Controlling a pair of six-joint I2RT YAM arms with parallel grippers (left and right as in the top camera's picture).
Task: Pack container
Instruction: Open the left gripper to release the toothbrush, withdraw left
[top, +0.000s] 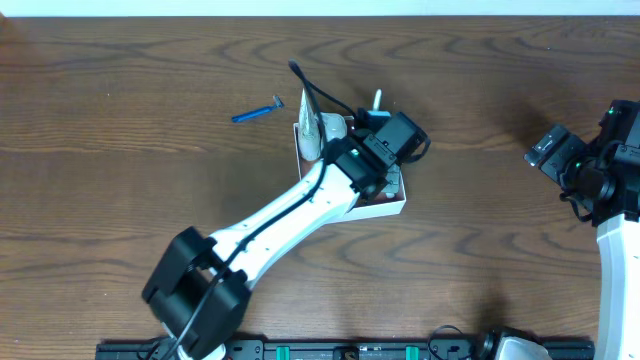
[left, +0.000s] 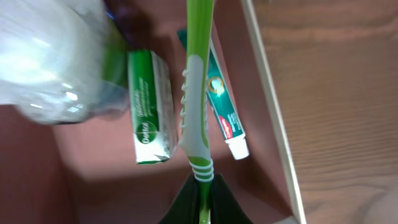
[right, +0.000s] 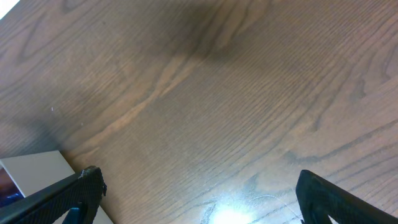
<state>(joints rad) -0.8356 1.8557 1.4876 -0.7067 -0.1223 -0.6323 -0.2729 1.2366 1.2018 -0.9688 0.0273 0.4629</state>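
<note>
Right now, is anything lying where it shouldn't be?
Yes: the blue razor lies alone on the table, left of the container, while the toothpaste lies inside and the left gripper holds the green toothbrush over it.

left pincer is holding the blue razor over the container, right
Not quite. The left wrist view shows the left pincer shut on a green toothbrush, not the blue razor, over the container. In the overhead view the razor lies on the table, outside the container.
</note>
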